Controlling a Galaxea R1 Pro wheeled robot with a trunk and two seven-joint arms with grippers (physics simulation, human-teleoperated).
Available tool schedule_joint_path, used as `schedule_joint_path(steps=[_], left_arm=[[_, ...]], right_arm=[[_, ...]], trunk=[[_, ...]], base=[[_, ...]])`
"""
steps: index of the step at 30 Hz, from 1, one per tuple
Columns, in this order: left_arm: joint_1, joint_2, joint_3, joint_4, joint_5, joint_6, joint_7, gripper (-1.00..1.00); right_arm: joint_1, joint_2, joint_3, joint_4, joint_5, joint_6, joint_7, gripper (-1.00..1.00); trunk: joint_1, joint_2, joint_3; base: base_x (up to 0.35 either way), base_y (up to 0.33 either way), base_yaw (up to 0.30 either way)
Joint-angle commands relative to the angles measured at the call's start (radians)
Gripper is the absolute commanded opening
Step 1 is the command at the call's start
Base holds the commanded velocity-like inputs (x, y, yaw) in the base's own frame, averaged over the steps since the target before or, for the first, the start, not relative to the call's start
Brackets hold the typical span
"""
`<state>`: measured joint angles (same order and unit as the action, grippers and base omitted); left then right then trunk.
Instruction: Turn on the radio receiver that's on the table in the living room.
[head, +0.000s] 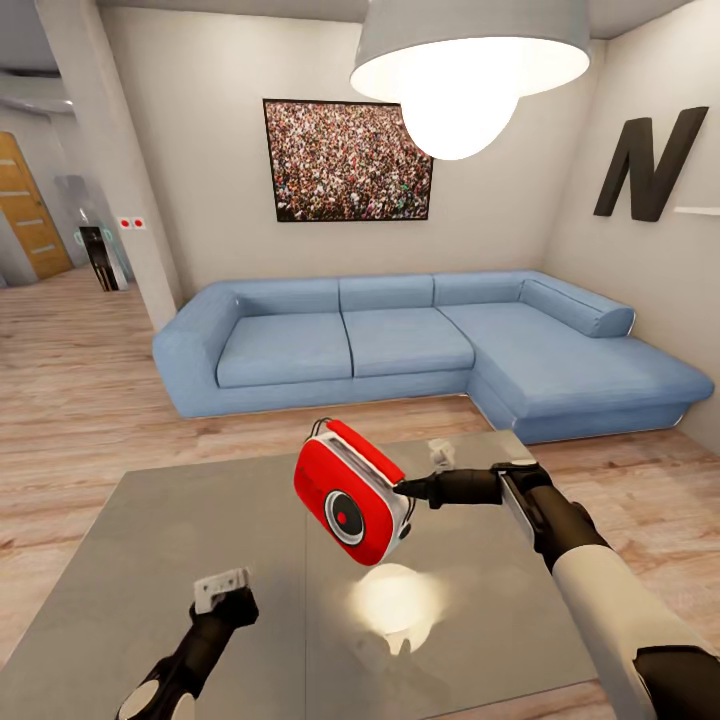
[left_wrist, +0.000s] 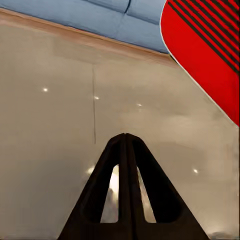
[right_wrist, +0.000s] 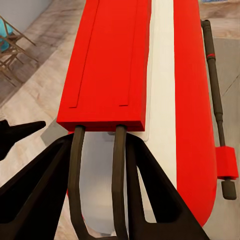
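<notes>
The red radio receiver (head: 350, 505) hangs tilted in the air above the glossy grey table (head: 180, 560), its dark round dial facing me and its thick handle along the top. My right gripper (head: 405, 490) is shut on the handle's right end. In the right wrist view the fingers (right_wrist: 120, 150) clamp the dark rods at the end of the red handle, with the antenna (right_wrist: 215, 90) along one side. My left gripper (head: 222, 590) is shut and empty, low over the table's near left. In the left wrist view its closed tips (left_wrist: 125, 136) point across the tabletop (left_wrist: 50, 125), with the radio (left_wrist: 210, 55) off to one side.
A blue L-shaped sofa (head: 400, 340) stands behind the table. A crowd picture (head: 348, 160) and a big black N (head: 645, 165) hang on the walls. A grey dome lamp (head: 465, 60) hangs overhead. Light wood floor surrounds the table, and a pillar (head: 120, 170) stands at left.
</notes>
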<state>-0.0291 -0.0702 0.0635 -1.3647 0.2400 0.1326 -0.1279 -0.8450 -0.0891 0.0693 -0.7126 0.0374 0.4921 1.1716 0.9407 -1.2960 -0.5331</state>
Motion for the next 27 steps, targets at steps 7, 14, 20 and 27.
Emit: schedule_joint_path(steps=[7, 14, 20, 27], left_arm=[[0.0, 0.0, -0.139, -0.063, 0.017, 0.126, -0.012, -1.0], [0.0, -0.006, -0.289, -0.156, 0.016, 0.193, -0.053, -1.0], [-0.02, -0.043, -0.304, -0.184, -0.003, 0.2, -0.052, -1.0], [-0.088, -0.048, -0.269, -0.172, -0.068, 0.227, -0.035, -1.0]], right_arm=[[0.0, 0.0, 0.0, -0.001, -0.003, 0.002, -0.003, -1.0], [0.0, 0.0, 0.0, -0.001, -0.004, -0.001, 0.0, -1.0], [0.0, 0.0, 0.001, -0.001, -0.004, -0.003, -0.001, -1.0], [0.0, 0.002, 0.001, -0.001, -0.004, -0.003, -0.001, -1.0]], trunk=[[0.0, 0.0, 0.0], [0.0, 0.0, 0.0], [0.0, 0.0, 0.0], [0.0, 0.0, 0.0]], base=[[0.0, 0.0, 0.0], [0.0, 0.0, 0.0], [0.0, 0.0, 0.0], [0.0, 0.0, 0.0]])
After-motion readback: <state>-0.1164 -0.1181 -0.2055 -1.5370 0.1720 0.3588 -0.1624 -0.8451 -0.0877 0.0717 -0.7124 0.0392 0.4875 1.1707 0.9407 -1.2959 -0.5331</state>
